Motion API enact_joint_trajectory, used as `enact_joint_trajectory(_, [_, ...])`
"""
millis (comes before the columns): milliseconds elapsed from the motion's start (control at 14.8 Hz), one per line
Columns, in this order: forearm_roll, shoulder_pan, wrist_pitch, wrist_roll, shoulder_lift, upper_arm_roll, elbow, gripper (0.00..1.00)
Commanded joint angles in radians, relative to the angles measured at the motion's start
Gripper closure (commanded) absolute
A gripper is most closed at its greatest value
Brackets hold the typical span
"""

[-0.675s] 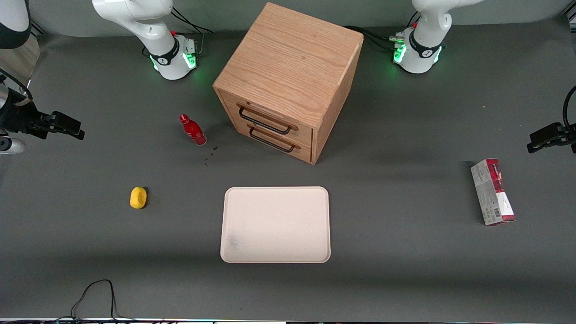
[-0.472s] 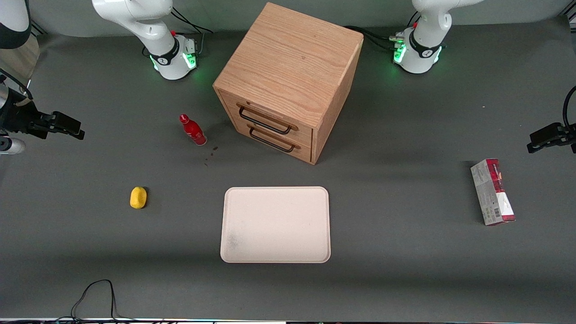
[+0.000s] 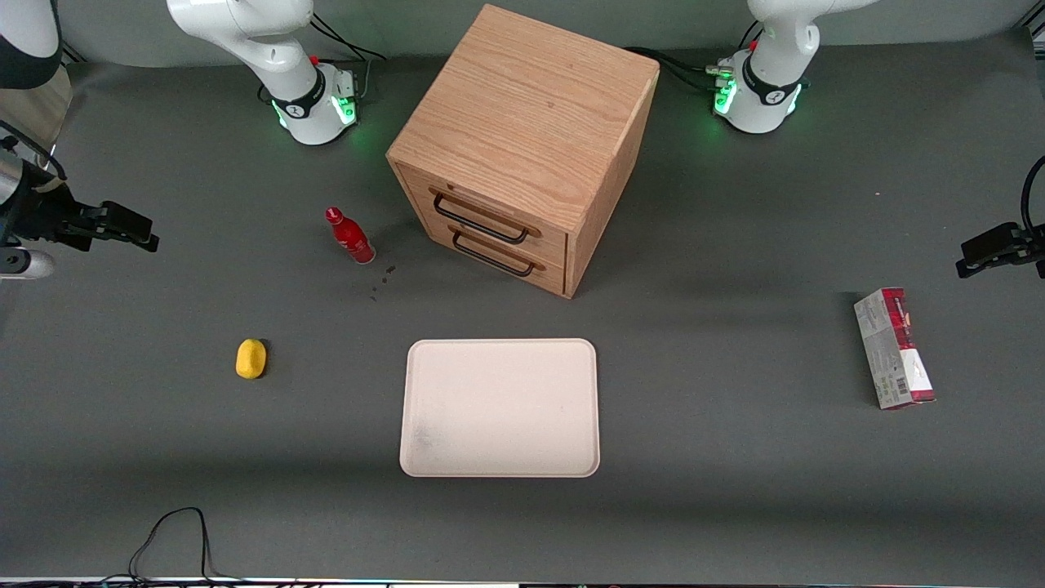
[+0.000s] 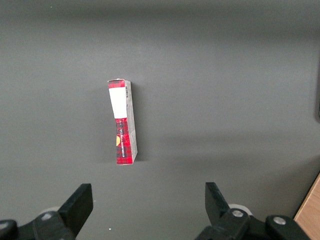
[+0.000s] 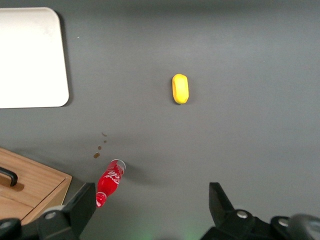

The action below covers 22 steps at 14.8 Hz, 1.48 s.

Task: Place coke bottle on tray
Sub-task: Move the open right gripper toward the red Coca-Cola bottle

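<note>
In the front view, the small slim red coke bottle (image 3: pixel 349 237) is seen standing on the dark grey table (image 3: pixel 735 490), just beside the light wooden cabinet with 2 black-handled drawers (image 3: pixel 522 147). The large flat cream-pink rectangular tray (image 3: pixel 500 407) is laid nearer the camera, well apart from the bottle. A small yellow lump (image 3: pixel 251 358) is found toward the working arm's end, a red-and-grey rectangular carton (image 3: pixel 894 348) toward the parked arm's end. The black two-finger gripper (image 3: pixel 122 229) is held above the table at the working arm's end.

In the right wrist view, the gripper (image 5: pixel 152 207) is shown spread wide and holding nothing; the bottle (image 5: pixel 109 182) is seen close to 1 fingertip (image 5: pixel 85 202), untouched.
</note>
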Motion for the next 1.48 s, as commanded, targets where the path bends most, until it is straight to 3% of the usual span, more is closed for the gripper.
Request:
enact_joint_trajectory(0, [0.004, 0.076, -0.016, 0.075, -0.076, -0.011, -0.047, 0.00])
enact_joint_trajectory(135, [0.036, 0.125, -0.007, 0.130, -0.133, -0.012, -0.107, 0.00])
enact_joint_trajectory(675, [0.029, 0.328, 0.175, 0.302, -0.432, -0.009, -0.525, 0.00])
enact_joint_trajectory(1012, [0.022, 0.339, 0.186, 0.302, -0.506, 0.018, -0.641, 0.00])
enact_joint_trajectory(1417, [0.022, 0.337, 0.246, 0.310, -0.439, 0.020, -0.695, 0.00])
